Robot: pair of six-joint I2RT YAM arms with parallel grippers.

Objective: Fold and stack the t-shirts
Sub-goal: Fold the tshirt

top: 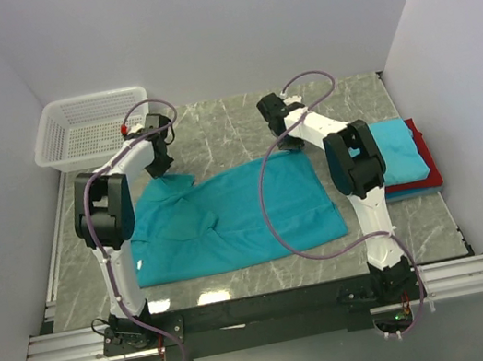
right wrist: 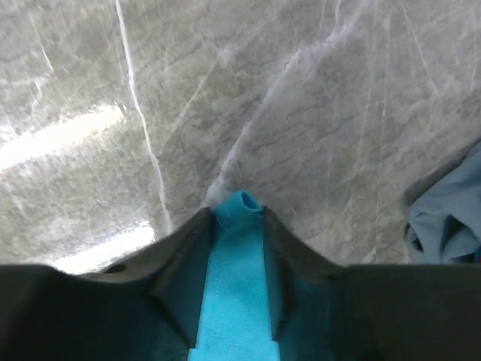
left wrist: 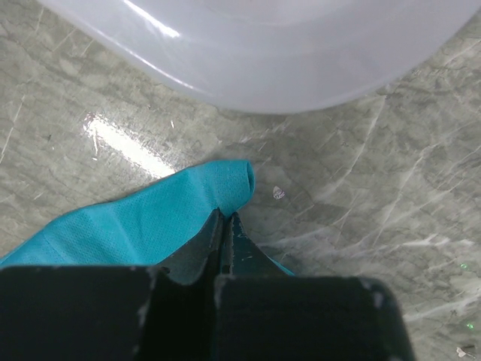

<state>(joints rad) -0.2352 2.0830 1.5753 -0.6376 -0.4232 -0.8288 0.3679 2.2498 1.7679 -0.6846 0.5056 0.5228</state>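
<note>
Left gripper [left wrist: 225,224] is pinched tight and right gripper [right wrist: 235,214] is still closing on the teal shirt [top: 229,215] along its far edge. There's bare table [top: 222,123] beyond, and the stack [top: 402,152] is just to the right.

The right gripper [right wrist: 234,216] has its two dark fingers [right wrist: 184,263] closing on a strip of the teal t-shirt [right wrist: 233,308], with a small bunched tip poking out past them. Below lies the grey marbled table [right wrist: 301,113], glare on its left. Light blue cloth [right wrist: 445,218] lies rumpled at the right edge.

Open tabletop [top: 222,123] runs between basket [top: 89,99] (far left corner) and folded stack [top: 403,154] at right edge.
</note>
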